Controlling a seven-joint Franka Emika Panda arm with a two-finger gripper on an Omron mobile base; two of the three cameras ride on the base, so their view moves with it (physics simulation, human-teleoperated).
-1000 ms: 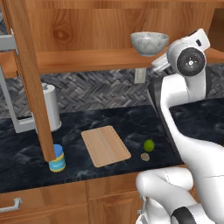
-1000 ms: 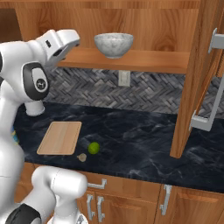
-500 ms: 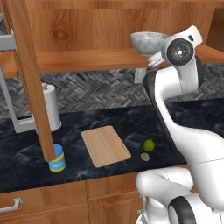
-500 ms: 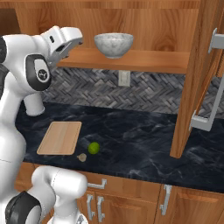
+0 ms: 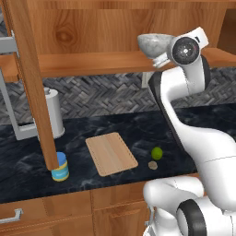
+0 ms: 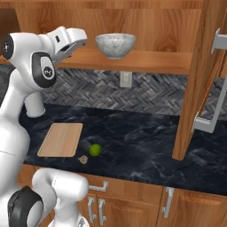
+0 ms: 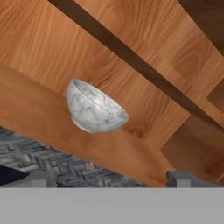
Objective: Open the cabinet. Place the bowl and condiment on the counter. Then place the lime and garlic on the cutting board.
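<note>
Kitchen wall of grey herringbone tile behind a dark marbled surface (image 6: 146,142); warm wood cabinet (image 6: 146,17) above it stands open, doors swung out with grey bar handles at both sides. Bowl (image 6: 115,45) sits upright on the cabinet's lower shelf (image 6: 146,62), speckled grey-white, alone on the board. In the hand view the bowl (image 7: 94,109) lies at about 11 o'clock from centre, rolled with the camera, shelf edge running beneath it. Gripper (image 6: 79,43) is raised to shelf height, just beside the bowl on its left in the right base view, apart from it; the jaws stand wide apart with nothing between them, finger tips (image 7: 183,178) showing at the bottom corners of the hand view. In the left base view the arm's wrist joint covers the bowl's right side (image 5: 154,44). Down on the surface: cutting board (image 5: 111,153) lies flat, bare. Lime (image 5: 156,153) rests at 3 o'clock of the board, near but not touching it; garlic (image 5: 152,165) just beside the lime at its 7 o'clock, toward the front edge. Condiment (image 5: 60,166) stands upright at 9 o'clock of the board, well apart from it, right at the foot of the open left door (image 5: 32,83). White paper-towel roll (image 5: 54,113) stands behind, against the tile. Wall outlet (image 6: 126,79) under the shelf.
</note>
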